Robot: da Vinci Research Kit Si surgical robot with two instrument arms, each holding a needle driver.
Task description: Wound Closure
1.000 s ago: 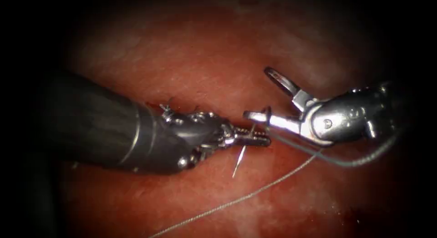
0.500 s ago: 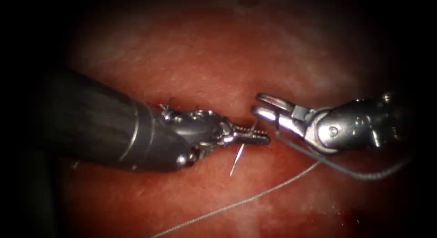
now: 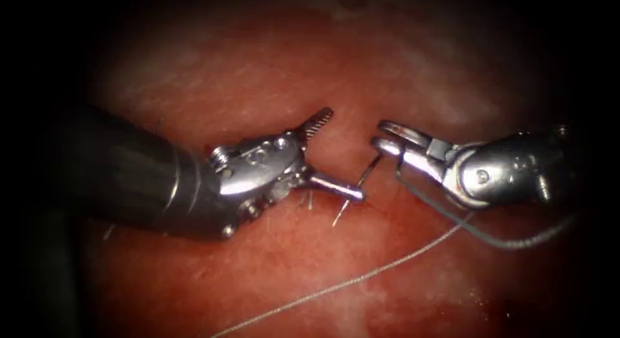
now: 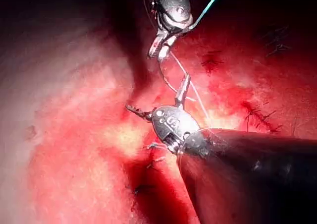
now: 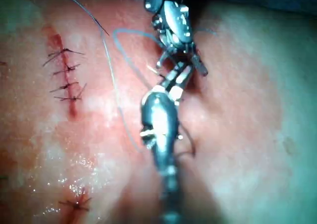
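Endoscope view: needle handover, judged from earlier frames. Left gripper (image 3: 336,154), clamped on needle (image 3: 369,171) a second ago, now spread wide, grasping nothing. Right gripper (image 3: 382,136) clenched on needle's upper end; needle hangs free above tissue (image 3: 271,73). Thread (image 3: 361,280) trails below. Cut thread end (image 3: 340,212) sticks up nearby.

Left wrist view: left gripper (image 4: 161,97) released.

Right wrist view: earlier stitches (image 5: 64,78) mostly close together.

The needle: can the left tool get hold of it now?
Probably yes: the left tool, open and empty, has a jaw beside the needle, which hangs free above the tissue; the right tool seems shut on its far end.
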